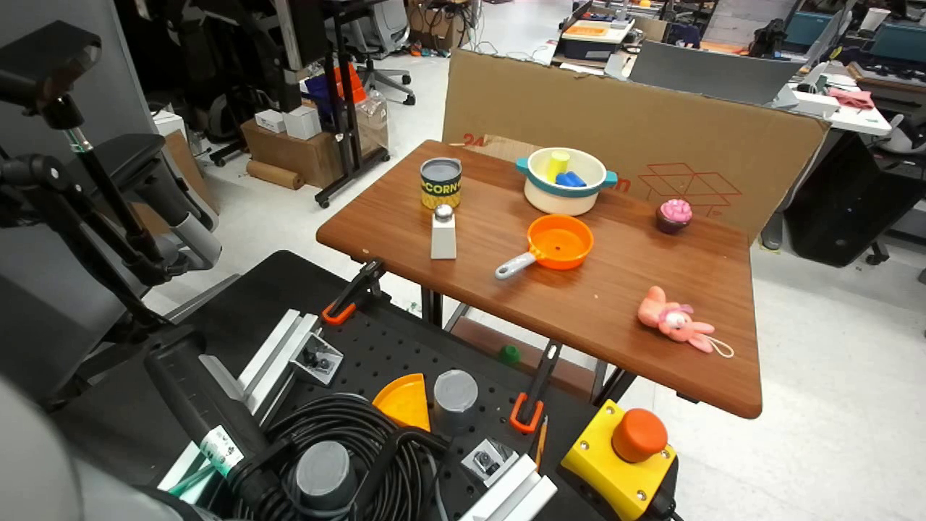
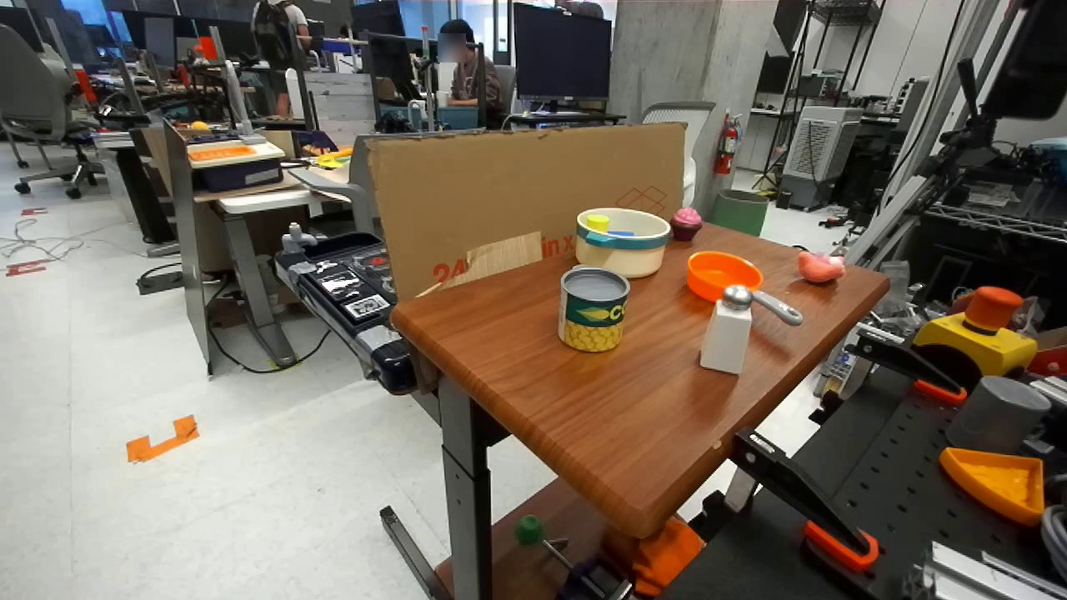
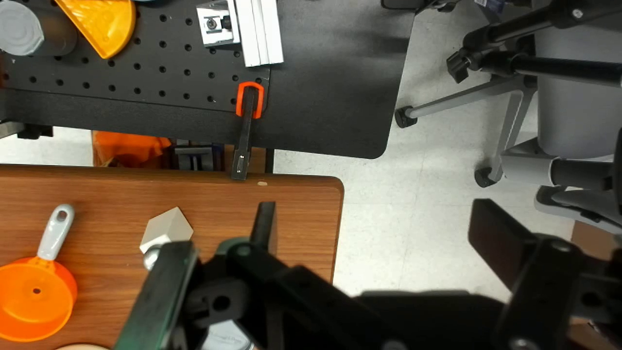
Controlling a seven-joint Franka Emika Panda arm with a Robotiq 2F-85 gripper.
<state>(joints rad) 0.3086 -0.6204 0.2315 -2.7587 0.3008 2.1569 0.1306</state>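
Observation:
My gripper [image 3: 374, 214] stands open in the wrist view, its fingers wide apart with nothing between them; it is over the table's corner and the floor beside it. A white shaker with a silver top [image 3: 167, 226] lies left of its left finger. The corn can [image 1: 441, 184] is mostly hidden behind the gripper in the wrist view. An orange pan with a grey handle [image 1: 561, 242] rests on the brown table [image 1: 622, 297]. Behind it, a cream pot [image 1: 557, 201] holds a yellow cylinder [image 1: 557, 165] and a blue piece [image 1: 571, 179]. The gripper is out of sight in both exterior views.
A pink-topped cupcake [image 1: 674, 215] and a pink plush bunny [image 1: 676, 322] are on the table's far end. Cardboard [image 1: 535, 94] stands along the back. The black bench [image 3: 330, 107] bears clamps, a yellow-orange wedge [image 1: 405, 401], coiled cable and a red-buttoned yellow box [image 1: 615, 463].

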